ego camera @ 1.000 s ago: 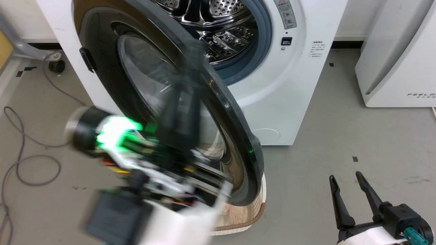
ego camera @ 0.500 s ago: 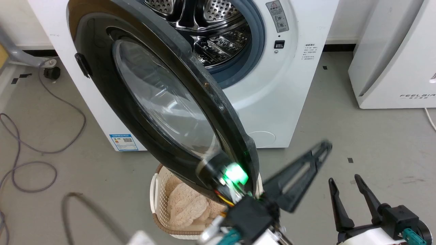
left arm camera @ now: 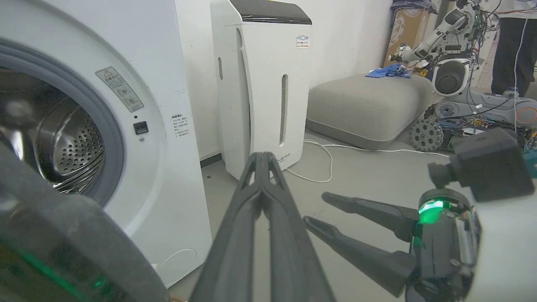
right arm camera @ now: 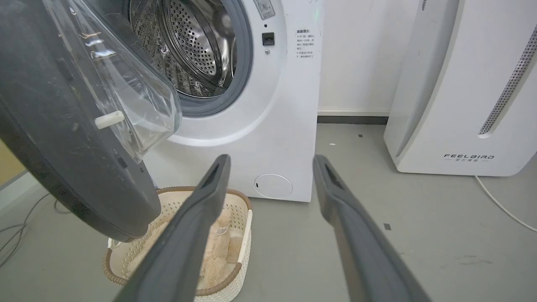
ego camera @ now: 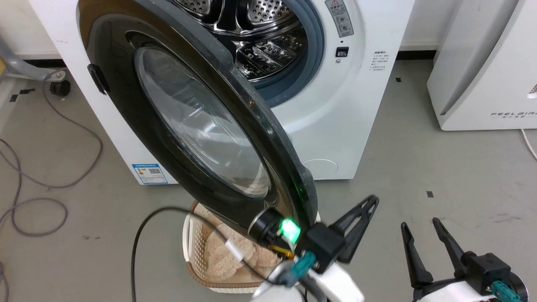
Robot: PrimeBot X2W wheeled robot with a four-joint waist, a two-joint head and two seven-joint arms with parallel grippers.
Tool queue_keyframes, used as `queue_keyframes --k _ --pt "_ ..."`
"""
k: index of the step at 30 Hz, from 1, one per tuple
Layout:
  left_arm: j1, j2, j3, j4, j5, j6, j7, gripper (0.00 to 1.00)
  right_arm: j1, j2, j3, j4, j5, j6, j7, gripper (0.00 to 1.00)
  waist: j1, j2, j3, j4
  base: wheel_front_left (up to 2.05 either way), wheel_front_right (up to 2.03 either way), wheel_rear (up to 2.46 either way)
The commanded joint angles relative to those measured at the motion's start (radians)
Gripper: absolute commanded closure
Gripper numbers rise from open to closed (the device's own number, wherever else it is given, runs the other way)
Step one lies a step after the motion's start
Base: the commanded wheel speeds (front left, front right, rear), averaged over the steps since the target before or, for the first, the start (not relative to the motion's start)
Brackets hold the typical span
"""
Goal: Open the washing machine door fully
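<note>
Pressing 2 fingers together, the left gripper hangs empty just beside the lower edge of the half-open washing machine door. The right gripper, fingers apart, hovers empty over grey floor; a basket sits beneath the door.

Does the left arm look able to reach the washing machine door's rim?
Probably yes: the shut left end effector sits beside the washing machine door, at its lower rim, nothing between them; its fingers point away, so the wrist must turn.
</note>
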Motion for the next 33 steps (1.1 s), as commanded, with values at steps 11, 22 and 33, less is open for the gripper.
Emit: queue_keyframes --k 11,22,33 --pt "-0.188 0.001 -0.081 0.185 -0.159 0.077 -0.03 1.0 -0.02 0.004 0.007 0.02 0.013 -0.001 0.006 0.0 0.0 -0.0001 0.002 0.0 0.0 0.0 0.0" --pt "-0.237 0.001 -0.134 0.333 -0.28 0.125 -0.04 1.0 -0.024 0.004 0.011 0.033 0.013 -0.001 0.006 0.0 0.0 -0.0001 0.0 0.014 0.0 0.0 0.0" --pt "-0.179 0.025 -0.13 0.337 -0.326 0.145 -0.064 1.0 -0.019 0.004 0.021 0.047 0.019 -0.001 0.01 0.0 0.0 -0.0001 -0.009 0.022 0.0 0.0 0.0"
